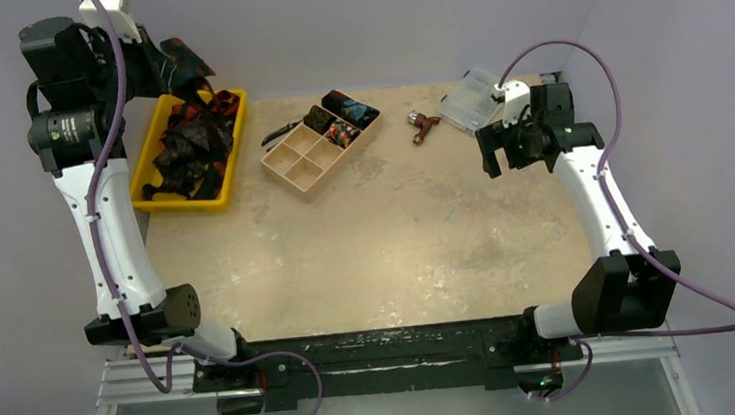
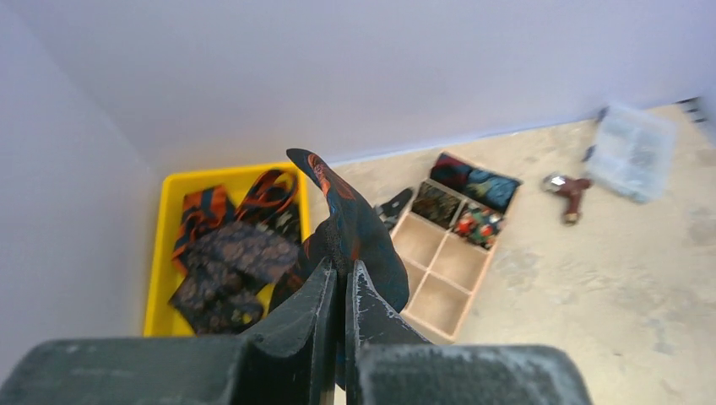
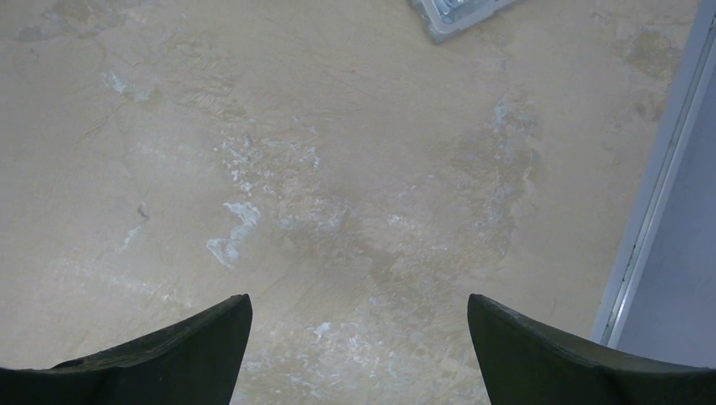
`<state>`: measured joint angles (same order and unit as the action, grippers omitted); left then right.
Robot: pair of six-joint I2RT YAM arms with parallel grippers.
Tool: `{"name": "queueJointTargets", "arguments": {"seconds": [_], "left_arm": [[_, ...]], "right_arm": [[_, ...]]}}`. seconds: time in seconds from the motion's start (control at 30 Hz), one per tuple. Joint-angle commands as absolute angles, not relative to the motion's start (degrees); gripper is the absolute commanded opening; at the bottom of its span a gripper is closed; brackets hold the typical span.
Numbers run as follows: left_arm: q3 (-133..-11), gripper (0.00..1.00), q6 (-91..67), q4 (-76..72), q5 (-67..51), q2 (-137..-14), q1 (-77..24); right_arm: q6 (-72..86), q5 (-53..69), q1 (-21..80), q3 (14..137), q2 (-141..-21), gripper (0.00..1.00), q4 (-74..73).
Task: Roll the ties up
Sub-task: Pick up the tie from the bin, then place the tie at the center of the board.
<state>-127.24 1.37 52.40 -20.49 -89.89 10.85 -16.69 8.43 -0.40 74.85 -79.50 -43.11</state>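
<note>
At the near edge of the desk point(image 1: 396, 235) the two arm bases stand on a dark rail. Beyond them the middle of the desk is bare, stained beige surface, giving wide room from left to right. Walls close the desk on the left, the right and the far side.

The right end effector point(image 3: 359, 304) hovers over the right part of the desk with its jaws spread wide, holding nothing. In its wrist view the right border of the desk and the wall are close beside it.

Farther away, a beige compartment box point(image 1: 291, 161) lies diagonally. Its near compartments show a bare bottom, and the far ones contain rolled ties point(image 1: 350, 109). A black tool point(image 1: 282, 132) lies just beside its left-far side. To the right are a small red-brown tool point(image 1: 424, 125) and a clear plastic case point(image 1: 469, 98), near the far edge.

In the far-left corner a yellow tray point(image 1: 154, 126) lies with its long side running near to far, against the left wall. Loose ties point(image 1: 192, 142) are heaped in it, crossing each other.

Above the tray the left end effector point(image 2: 342, 274) is raised, and its jaws are closed on a black tie with orange blotches point(image 2: 355, 219). The pointed end of this tie stands out beyond the fingertips toward the far wall, and the rest runs down toward the tray.
</note>
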Motion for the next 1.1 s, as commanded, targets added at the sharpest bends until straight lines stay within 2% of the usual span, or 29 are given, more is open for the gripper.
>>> {"name": "queueJointTargets", "arguments": {"seconds": [0.0,0.3,0.5,0.63,0.87,0.93,1.07], "left_arm": [[-133.6,0.0,-3.9,50.7,-28.8,-85.3,8.3],[-138.5,0.0,-15.5,43.2,-44.8,-81.3,1.1],[-142.7,0.0,-38.8,31.0,-54.7,-83.7,-0.8],[-140.0,0.0,-36.3,31.2,-54.2,-81.9,-6.4],[-129.5,0.0,-31.9,35.9,-55.5,-77.7,-6.9],[-128.1,0.0,-26.2,40.7,-56.8,-76.5,-6.9],[-133.0,0.0,-11.4,54.3,-52.2,-76.2,-4.4]], "right_arm": [[-17.8,12.0,-0.5,75.8,-77.3,0.98,-42.0],[-17.9,13.0,-0.4,78.8,-76.1,0.98,-43.6],[-17.9,13.9,-0.5,79.1,-74.2,0.98,-44.2],[-18.0,14.1,-0.5,79.1,-73.3,0.98,-44.7],[-17.6,13.4,-0.5,77.9,-71.3,0.98,-45.1],[-17.6,13.4,-0.4,77.7,-70.9,0.98,-45.4],[-17.6,12.6,-0.5,77.5,-70.4,0.98,-45.8]]}}
